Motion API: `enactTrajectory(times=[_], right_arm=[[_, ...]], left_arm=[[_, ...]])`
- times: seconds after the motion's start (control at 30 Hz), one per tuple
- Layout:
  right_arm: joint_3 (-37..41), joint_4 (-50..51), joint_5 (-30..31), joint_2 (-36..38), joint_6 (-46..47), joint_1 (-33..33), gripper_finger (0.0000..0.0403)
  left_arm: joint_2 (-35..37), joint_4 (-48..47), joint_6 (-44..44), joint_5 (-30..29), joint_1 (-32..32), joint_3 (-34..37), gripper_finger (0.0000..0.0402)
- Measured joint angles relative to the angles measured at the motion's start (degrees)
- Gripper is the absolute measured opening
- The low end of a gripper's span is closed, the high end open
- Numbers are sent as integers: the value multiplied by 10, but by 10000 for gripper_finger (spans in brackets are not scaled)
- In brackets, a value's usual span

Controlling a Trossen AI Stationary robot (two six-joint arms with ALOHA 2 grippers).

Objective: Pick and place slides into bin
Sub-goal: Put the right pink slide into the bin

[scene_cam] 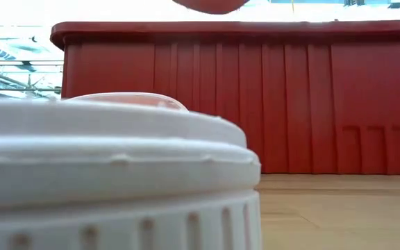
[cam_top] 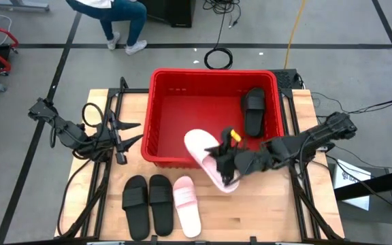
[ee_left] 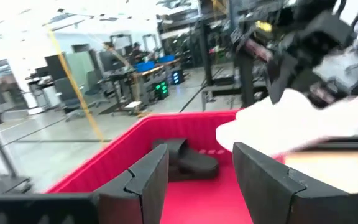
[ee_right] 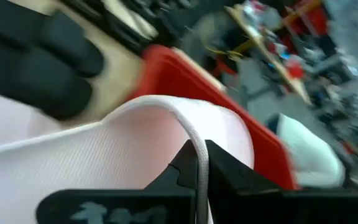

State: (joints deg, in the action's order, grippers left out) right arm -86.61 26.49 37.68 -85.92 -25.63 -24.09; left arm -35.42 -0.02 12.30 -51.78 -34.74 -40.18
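Note:
The red bin (cam_top: 156, 102) stands at the table's far middle, with one black slide (cam_top: 254, 110) lying on its floor at the right. My right gripper (cam_top: 227, 165) is shut on a pale pink slide (cam_top: 204, 151), which is up over the bin's near rim (cam_top: 175, 162). Two black slides (cam_top: 147, 199) and a second pink slide (cam_top: 187, 204) lie flat on the table in front of the bin. My left gripper (cam_top: 136, 133) is open and empty at the bin's left side. The left wrist view shows the held slide (ee_left: 291, 124) and the black slide (ee_left: 188, 158) in the bin. My right gripper pinches the pink slide's wide strap at its edge (ee_right: 197, 152) between its two fingers. The fingers come from the table's right side, slanting down. The slide is lifted clear and tilted, partly over the bin's near rim; it also shows at the top of the low view (scene_cam: 207, 5).
Black frame bars (cam_top: 107, 129) and cables lie on the table's left part near my left arm. A pale slide (scene_cam: 110, 180) fills the low view's foreground, in front of the bin's ribbed wall (scene_cam: 290, 104). A person's legs (cam_top: 124, 27) show beyond the far edge.

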Motion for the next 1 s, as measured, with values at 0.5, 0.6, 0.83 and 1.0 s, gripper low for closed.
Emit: enactTrajectory(times=[0.5, 0.6, 0.83, 1.0], right_arm=[[30, 29, 13, 37, 5, 211, 2], [62, 12, 13, 37, -3, 257, 2], [137, -21, -44, 38, -7, 345, 1], [202, -93, -117, 40, -16, 392, 1]], left_arm=[[6, -2, 7, -28, 45, 0, 186], [13, 11, 20, -29, 76, 0, 186], [49, 37, 57, 10, 168, 0, 186], [71, 24, 51, 80, 234, -1, 186]])
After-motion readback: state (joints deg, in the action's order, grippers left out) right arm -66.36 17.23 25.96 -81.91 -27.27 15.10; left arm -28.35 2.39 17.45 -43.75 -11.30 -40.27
